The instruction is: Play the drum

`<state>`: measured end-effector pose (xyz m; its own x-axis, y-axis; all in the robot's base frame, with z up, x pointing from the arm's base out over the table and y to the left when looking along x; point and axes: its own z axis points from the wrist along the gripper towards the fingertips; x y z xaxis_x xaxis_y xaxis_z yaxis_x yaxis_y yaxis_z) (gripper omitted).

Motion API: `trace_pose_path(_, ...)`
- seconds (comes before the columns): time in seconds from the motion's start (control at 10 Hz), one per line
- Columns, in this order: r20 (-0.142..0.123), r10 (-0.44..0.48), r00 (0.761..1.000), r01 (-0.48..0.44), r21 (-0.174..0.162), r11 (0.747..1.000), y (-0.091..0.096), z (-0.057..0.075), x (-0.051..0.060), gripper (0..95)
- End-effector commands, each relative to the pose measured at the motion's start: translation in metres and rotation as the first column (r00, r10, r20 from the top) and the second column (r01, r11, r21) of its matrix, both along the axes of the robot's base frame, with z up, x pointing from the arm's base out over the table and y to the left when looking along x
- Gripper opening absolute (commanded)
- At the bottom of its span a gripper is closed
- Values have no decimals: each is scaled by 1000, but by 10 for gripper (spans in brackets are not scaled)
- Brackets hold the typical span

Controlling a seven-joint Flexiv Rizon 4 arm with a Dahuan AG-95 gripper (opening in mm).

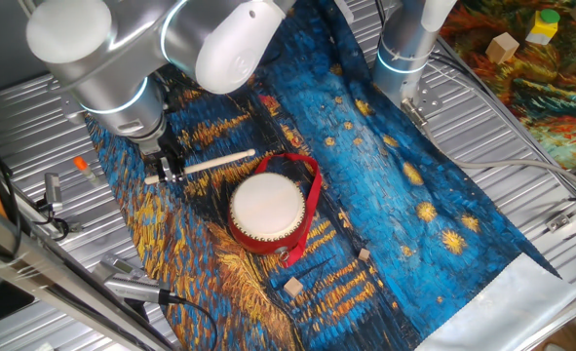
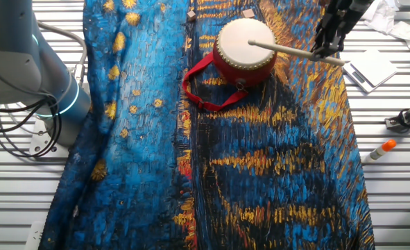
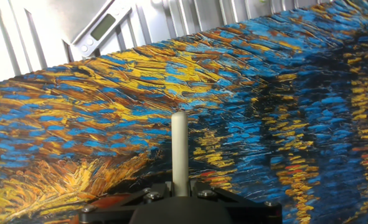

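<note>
The drum is small and round, with a cream-white skin, a red body and a red strap loop. It sits on the painted blue and yellow cloth. It also shows in the other fixed view. My gripper is left of the drum and shut on a thin pale wooden stick. The stick's free end points toward the drum's rim. In the other fixed view the stick lies over the skin's edge. In the hand view the stick rises from between the jaws; the drum is out of that view.
Two small wooden blocks lie on the cloth near the drum. An orange-capped marker and a scale lie on the metal slats beside the cloth. A second arm base stands at the back.
</note>
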<state>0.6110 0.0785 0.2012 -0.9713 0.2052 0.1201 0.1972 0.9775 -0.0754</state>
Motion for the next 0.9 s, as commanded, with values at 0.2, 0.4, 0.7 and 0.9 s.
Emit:
trace_pose_path(0.2,-11,12,1000,-12,3,1000,-3,-1,-1,0)
trace_pose_path(0.4,-19,7,1000,-7,2,1000,-3,-1,-1,0)
trace_pose_path(0.7,-39,26,999,-28,-49,998,-3,-1,-1,0)
trace_pose_path(0.9,17,86,996,-86,37,996,-3,-1,-1,0)
